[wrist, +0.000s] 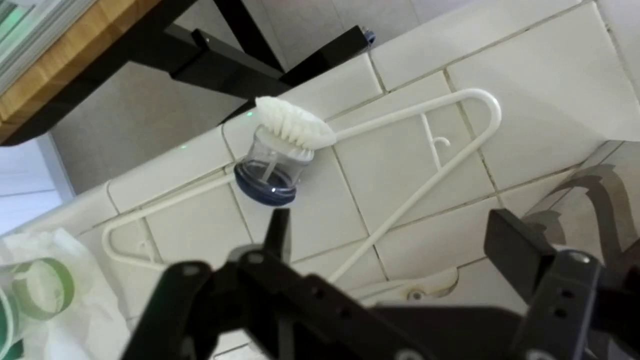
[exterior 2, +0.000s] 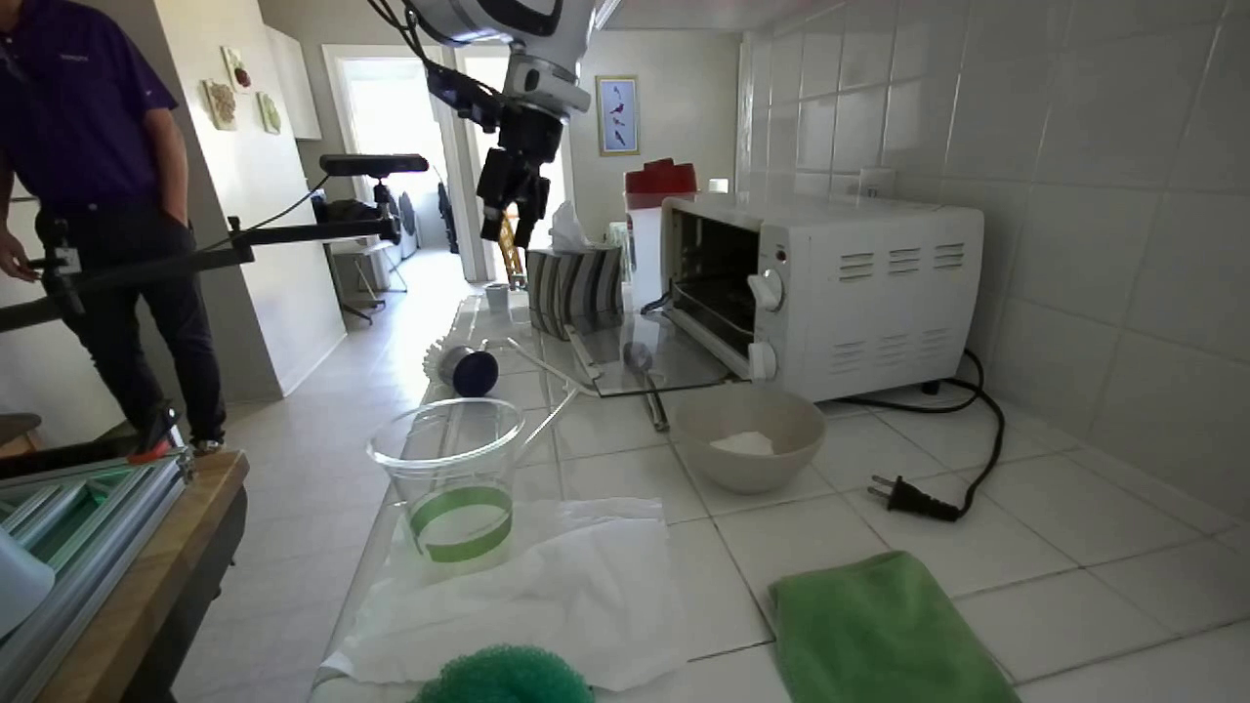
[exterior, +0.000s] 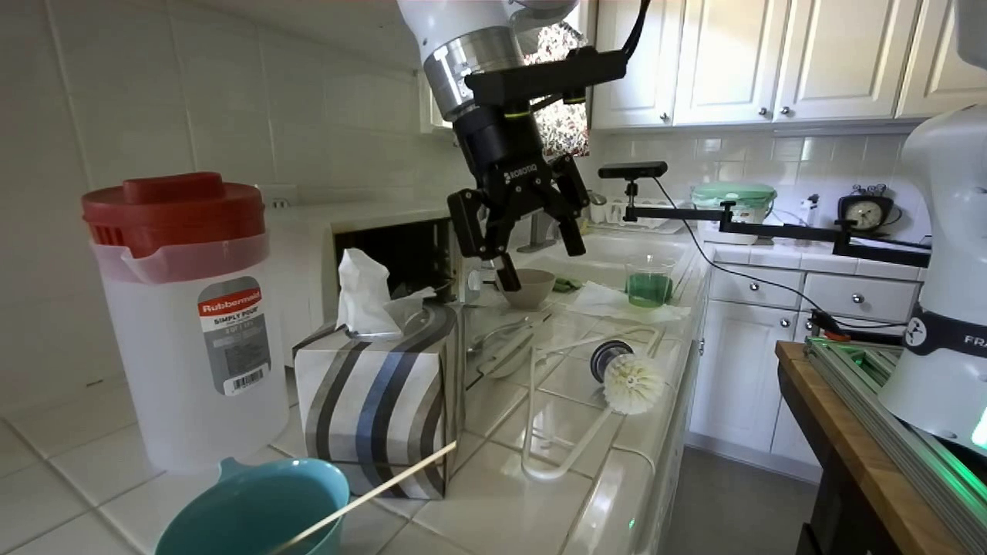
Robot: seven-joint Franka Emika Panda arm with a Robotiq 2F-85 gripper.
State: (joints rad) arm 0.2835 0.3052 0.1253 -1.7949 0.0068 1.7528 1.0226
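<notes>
Hovers well above the white-tiled bench [exterior: 509,516] on a single arm [exterior: 455,23], with a released end effector [exterior: 540,264], fingers wide apart and nothing in its grasp. Shows beneath, and toward the bench's front edge, a white hanger [wrist: 400,115], lying flat near that edge, with its long bar roughly parallel to it and one sloping side visible between the fingertips in the wrist view, well below. Shows in the same direction a brush [wrist: 282,150], tipped on its side and overlapping the long bar, with its axis slantwise to it, dark base toward the fingers and bristles away. Counts, in falling order of size: one toaster oven [exterior 2: 884,303], one red-lidded pitcher [exterior: 185,324], one tissue box [exterior: 378,401], one hanger, one paper towel [exterior 2: 576,605], one green cloth [exterior 2: 879,625], one beige bowl [exterior 2: 723,464]; then two cups for certain, a clear cup [exterior 2: 459,527] upright on the paper towel and a teal cup [exterior: 254,493] near the tissue box, with perhaps a third in the small grey cup [exterior 2: 497,299] of an exterior view; then one brush, one green sponge [exterior 2: 508,679], one metal utensil [exterior 2: 640,359] in front of the toaster oven, likely a spoon, and one wooden stick [exterior: 370,496] resting across the teal cup.
</notes>
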